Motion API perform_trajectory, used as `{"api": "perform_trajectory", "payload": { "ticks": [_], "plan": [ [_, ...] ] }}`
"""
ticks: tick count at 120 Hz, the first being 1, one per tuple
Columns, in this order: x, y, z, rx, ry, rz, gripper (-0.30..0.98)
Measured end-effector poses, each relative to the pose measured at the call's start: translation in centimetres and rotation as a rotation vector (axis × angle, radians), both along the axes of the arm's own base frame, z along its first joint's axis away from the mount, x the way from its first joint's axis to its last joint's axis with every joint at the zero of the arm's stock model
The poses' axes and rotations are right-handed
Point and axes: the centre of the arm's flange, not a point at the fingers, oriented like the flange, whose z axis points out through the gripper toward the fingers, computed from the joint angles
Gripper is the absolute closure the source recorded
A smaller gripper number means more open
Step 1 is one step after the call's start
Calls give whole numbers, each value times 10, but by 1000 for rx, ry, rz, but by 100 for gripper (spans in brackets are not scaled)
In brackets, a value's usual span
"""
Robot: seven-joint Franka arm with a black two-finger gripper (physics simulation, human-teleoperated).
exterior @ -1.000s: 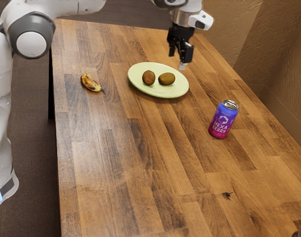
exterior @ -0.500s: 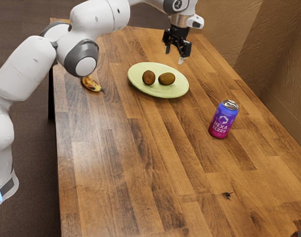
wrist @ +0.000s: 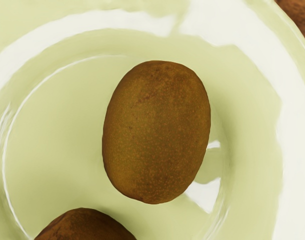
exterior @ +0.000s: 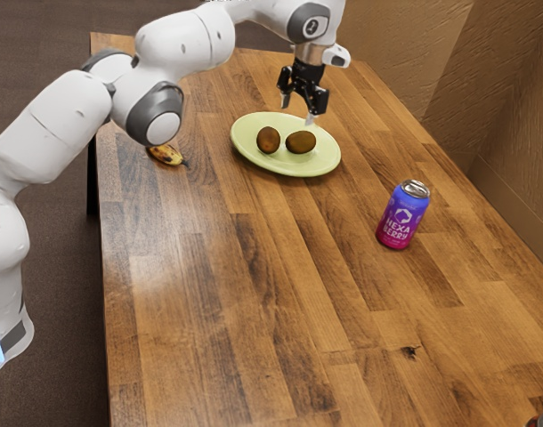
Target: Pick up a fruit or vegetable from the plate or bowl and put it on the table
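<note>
On the tabletop, the pale green plate bears one kiwifruit and, just beside it, a second kiwifruit; above its far side hangs the hand, empty, fingers well parted. A sound grasp should straddle one fruit's narrower sides, descend vertically and close gently, clear of the plate.

Kiwis: brown to you, one finely freckled with lighter specks
Plate: your pale yellow-green, with white glare
Banana: yellow, blotched dark brown
Can: blue running down to magenta for you, white lettering and emblem, silvery top
Table: your patchwork of honey and darker brown wood strips
Arm: white with grey joints
Gripper: black, pale tips
</note>
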Motion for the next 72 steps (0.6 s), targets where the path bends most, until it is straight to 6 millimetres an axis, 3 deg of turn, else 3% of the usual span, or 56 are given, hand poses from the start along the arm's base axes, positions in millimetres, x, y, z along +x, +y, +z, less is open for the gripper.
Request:
{"api": "perform_trajectory", "payload": {
  "ticks": [15,39,72],
  "plan": [
    [7,2,2,21,-23,-13,0],
    [12,10,-30,24,25,-19,0],
    [20,5,-50,39,61,-41,0]
  ]
}}
